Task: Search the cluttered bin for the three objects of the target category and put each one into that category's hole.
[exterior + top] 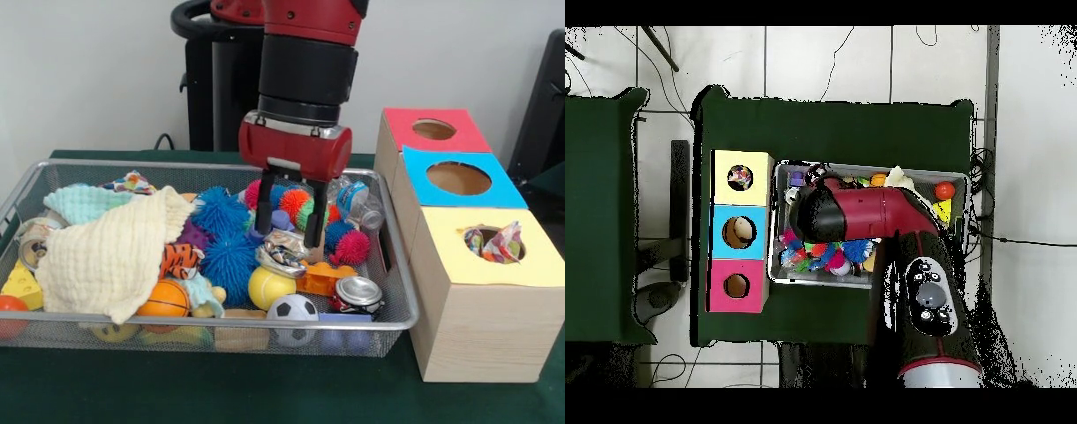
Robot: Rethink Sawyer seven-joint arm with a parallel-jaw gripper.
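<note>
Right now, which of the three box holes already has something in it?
The yellow-topped hole, nearest the camera in the front view: crumpled wrappers stick out. The blue hole and red hole show none.

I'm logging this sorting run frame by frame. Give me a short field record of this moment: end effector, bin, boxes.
end effector: open, fingers pointing down into the wire bin, holding nothing
below it: crumpled foil wrapper among spiky balls
wire bin: cluttered; cream cloth over its left part, yellow ball, soccer ball, can near the front
yellow box: wrappers showing in its hole
blue box: nothing visible in its hole from the front
red box: nothing visible in its hole
</note>
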